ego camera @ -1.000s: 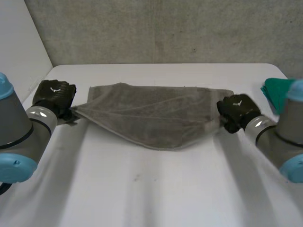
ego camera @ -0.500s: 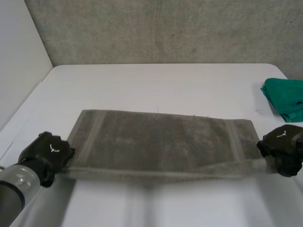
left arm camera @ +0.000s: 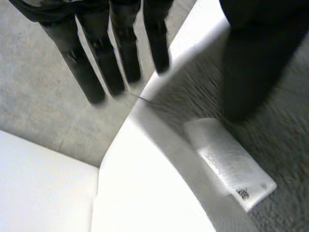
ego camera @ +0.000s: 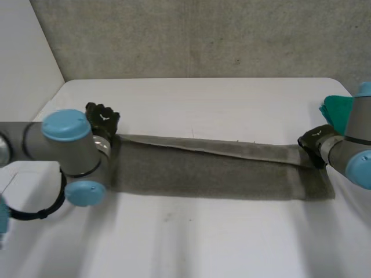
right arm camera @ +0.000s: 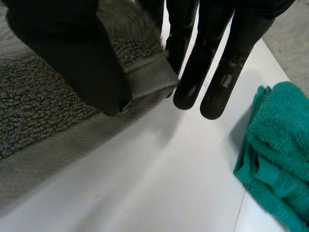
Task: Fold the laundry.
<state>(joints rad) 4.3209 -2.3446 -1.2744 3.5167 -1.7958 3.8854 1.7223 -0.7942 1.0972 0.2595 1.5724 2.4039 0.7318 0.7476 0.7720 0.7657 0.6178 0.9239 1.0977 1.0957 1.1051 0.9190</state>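
Since 0.5 s earlier, the grey towel [ego camera: 214, 174] had been halved, near edge carried to far edge. The right robot hand [ego camera: 313, 142] pinched its far-right corner. The left robot hand [ego camera: 103, 119] sat at the far-left corner, letting go of it. Uneven release would skew the hems. A green cloth [ego camera: 335, 110] crowded the towel's right end; the tabletop [ego camera: 203, 243] lay open elsewhere.

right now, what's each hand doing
Left hand: opening, letting go of a corner of the grey towel.
Right hand: shut, pinching the corner at the towel's opposite end between thumb and fingers.
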